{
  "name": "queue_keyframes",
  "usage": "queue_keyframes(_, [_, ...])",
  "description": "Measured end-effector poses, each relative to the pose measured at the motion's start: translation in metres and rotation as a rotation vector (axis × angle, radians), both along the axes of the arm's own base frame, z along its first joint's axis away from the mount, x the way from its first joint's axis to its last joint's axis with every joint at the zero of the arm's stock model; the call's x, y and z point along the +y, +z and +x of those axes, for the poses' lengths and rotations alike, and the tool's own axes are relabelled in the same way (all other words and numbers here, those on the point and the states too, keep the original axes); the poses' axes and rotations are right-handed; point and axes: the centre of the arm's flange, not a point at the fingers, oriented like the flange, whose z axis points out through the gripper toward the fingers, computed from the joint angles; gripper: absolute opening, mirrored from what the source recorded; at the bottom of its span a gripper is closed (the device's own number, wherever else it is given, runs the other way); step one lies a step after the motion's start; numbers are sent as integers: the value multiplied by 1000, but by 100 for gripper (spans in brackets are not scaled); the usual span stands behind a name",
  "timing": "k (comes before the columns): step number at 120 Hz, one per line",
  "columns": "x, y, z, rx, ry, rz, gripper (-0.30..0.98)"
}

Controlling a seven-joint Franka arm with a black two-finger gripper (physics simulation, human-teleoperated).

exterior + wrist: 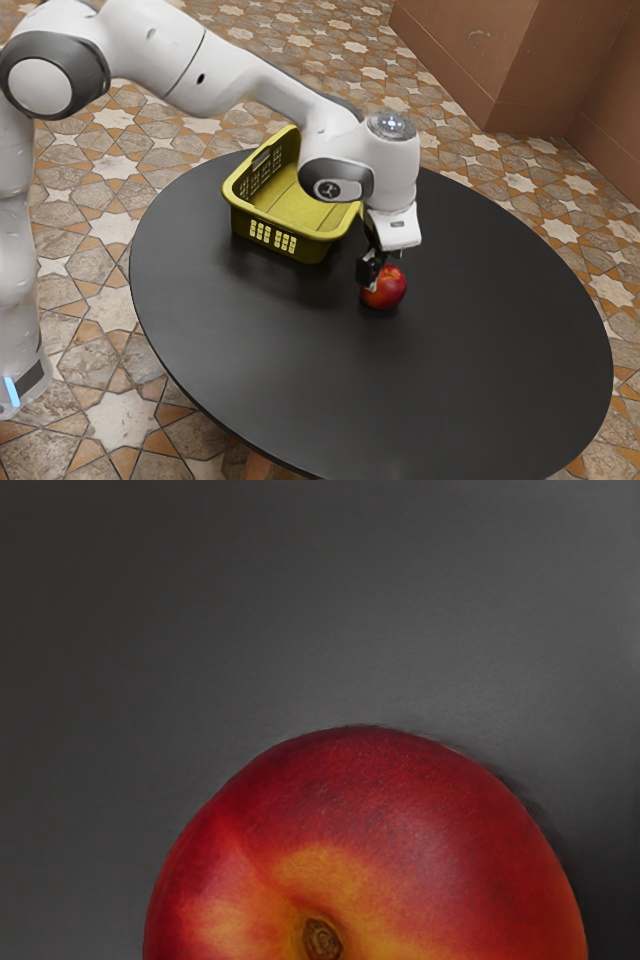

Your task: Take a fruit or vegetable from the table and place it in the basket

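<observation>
grasp in hand, seemingly: gripper at nectarine; can't tell if clenched. next: secure, lift, carry to far-left yellow plastic basket.

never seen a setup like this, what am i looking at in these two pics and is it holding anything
This is a simulated scene with one white robot arm working at a round black table. The exterior view is taken from beside the arm, which reaches in from that view's upper left. The wrist view comes from a camera on the arm's hand, looking down at the table close up.

On the table are a yellow-green plastic basket with slotted sides and one red and yellow fruit, which looks like a nectarine. The black claw at the arm's end is right at the fruit. Whether it already grips it, I can't tell from these pictures.
</observation>
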Motion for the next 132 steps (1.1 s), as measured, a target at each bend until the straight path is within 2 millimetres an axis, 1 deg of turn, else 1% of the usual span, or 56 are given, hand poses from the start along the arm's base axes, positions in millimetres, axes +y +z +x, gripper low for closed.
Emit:
queue_keyframes(8, [-8, -5, 1, -1, -12, -7, 68])
queue_keyframes(15, [-10, -9, 2, -1, -14, -12, 68])
queue_keyframes(30, [-7, -12, 4, -4, -8, -18, 68])
queue_keyframes(45, [-5, -22, 6, 10, -2, -23, 68])
queue_keyframes(71, [-1, -31, 7, 24, 15, -26, 62])
queue_keyframes(84, [-1, -32, 8, 24, 22, -27, 56])
queue_keyframes(114, [-1, -31, 7, 27, 40, -24, 52])
queue_keyframes(132, [2, -25, 5, 35, 64, -19, 50])
